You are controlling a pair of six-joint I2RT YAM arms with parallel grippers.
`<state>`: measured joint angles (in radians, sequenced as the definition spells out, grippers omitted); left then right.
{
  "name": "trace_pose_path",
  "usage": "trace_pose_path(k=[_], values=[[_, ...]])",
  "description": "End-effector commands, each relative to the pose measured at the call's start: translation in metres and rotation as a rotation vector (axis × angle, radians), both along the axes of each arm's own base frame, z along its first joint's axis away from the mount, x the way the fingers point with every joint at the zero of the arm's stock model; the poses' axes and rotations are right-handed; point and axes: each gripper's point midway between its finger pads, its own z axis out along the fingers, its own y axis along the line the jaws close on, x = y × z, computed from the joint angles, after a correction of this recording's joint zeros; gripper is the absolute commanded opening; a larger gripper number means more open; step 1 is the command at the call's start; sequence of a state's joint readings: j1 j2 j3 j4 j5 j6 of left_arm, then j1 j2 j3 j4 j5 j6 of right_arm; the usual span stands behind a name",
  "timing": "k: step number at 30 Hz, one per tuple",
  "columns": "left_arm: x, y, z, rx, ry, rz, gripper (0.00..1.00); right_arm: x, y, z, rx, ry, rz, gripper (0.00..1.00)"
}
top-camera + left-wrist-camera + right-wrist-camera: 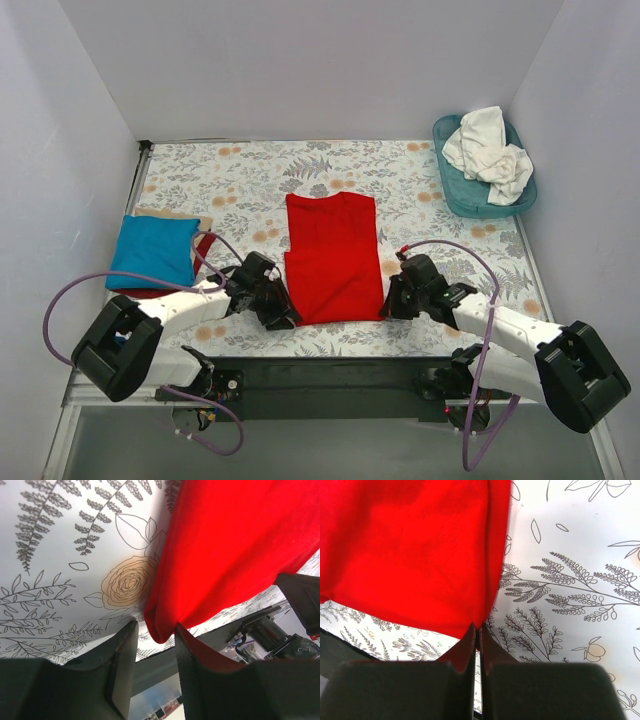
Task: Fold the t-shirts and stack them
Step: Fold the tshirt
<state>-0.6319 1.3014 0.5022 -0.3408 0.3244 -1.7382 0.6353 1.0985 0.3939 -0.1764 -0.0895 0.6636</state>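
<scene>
Right gripper (pixel 479 630): fingers pressed together on near right corner of red t-shirt (pixel 332 260), cloth tip looks nipped. Left gripper (pixel 155 626): spread, near left corner between fingers, not gripped. Shirt lies flat mid floral table cloth (pixel 250 180), between both arms. We judge it light, limp, layers likely to slide. We'd pinch both near corners through all layers.

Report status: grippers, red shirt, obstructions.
Left gripper open, straddling red t-shirt near-left corner. Right gripper shut on near-right corner. Turquoise t-shirt apart, nothing blocking.
</scene>
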Motion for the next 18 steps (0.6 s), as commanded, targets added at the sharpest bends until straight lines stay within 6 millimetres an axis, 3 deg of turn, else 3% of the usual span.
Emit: trace_pose_path(k=[1, 8, 18], values=[[-0.005, 0.012, -0.015, 0.067, 0.009, 0.048, 0.34, -0.017, -0.009, -0.012, -0.031, 0.053, 0.006, 0.01], [-0.004, 0.022, -0.023, 0.126, 0.022, 0.094, 0.29, -0.02, -0.01, -0.012, -0.021, 0.057, 0.011, 0.01], [0.021, 0.01, -0.021, 0.141, -0.024, 0.094, 0.13, -0.023, -0.003, 0.004, 0.047, 0.013, 0.05, 0.01]])
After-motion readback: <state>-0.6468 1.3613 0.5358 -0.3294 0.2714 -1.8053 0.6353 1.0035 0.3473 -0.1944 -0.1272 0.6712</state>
